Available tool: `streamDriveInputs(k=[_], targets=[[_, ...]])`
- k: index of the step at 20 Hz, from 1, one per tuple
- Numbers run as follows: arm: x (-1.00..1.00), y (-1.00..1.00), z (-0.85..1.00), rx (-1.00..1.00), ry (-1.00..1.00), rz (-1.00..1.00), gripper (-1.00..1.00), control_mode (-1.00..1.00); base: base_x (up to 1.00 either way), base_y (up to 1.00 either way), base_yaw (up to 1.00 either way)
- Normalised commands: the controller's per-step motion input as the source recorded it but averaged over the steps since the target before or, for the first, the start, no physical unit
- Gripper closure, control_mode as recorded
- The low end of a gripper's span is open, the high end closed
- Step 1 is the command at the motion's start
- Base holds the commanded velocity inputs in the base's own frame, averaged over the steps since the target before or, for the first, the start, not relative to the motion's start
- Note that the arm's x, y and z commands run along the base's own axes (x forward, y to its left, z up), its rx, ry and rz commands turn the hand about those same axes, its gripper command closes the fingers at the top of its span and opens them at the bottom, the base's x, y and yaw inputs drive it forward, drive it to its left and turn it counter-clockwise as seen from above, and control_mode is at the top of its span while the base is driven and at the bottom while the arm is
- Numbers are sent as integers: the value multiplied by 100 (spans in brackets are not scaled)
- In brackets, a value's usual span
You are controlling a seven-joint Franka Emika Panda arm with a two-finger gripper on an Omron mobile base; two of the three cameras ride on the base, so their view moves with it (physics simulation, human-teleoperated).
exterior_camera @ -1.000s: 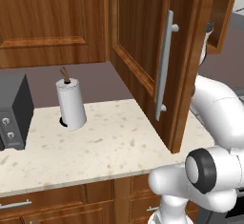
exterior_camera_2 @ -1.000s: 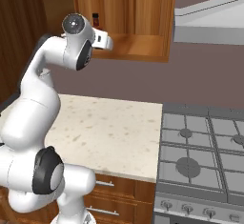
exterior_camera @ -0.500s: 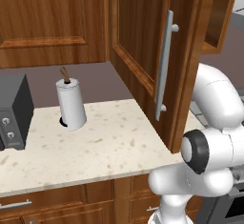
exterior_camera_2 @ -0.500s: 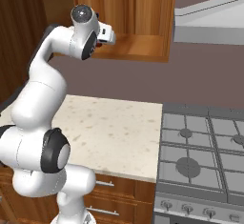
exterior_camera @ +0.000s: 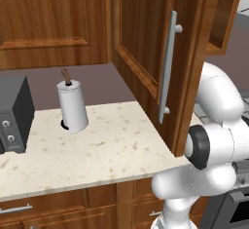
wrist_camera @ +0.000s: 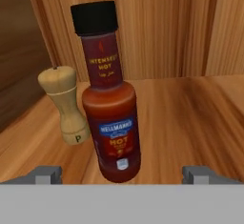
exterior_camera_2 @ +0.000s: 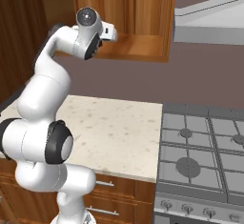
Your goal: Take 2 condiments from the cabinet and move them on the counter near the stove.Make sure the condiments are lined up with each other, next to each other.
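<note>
On the wooden cabinet (wrist_camera: 190, 118) shelf, glossy red bottle (wrist_camera: 110, 118) beside knobbed tan shaker (wrist_camera: 64, 105), pincer (wrist_camera: 121, 174) spread apart.

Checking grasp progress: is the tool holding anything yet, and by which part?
Nothing is held. The open tool faces the sauce bottle, its fingertips wide apart and clear of it.

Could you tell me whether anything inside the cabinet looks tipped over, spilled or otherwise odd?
Nothing stands out: the sauce bottle and the shaker both stand upright on the cabinet shelf, capped, with no spill around them.
</note>
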Motion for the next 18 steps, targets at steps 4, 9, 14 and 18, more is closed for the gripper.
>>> streamDriveInputs(k=[4,9,14,18], targets=[[3,0,7,0,1,5,-100,-100,0,0,0],[5,0,2,0,2,4,-100,-100,0,0,0],[13,0,0,0,0,3,-100,-100,0,0,0],[19,0,0,0,0,2,-100,-100,0,0,0]])
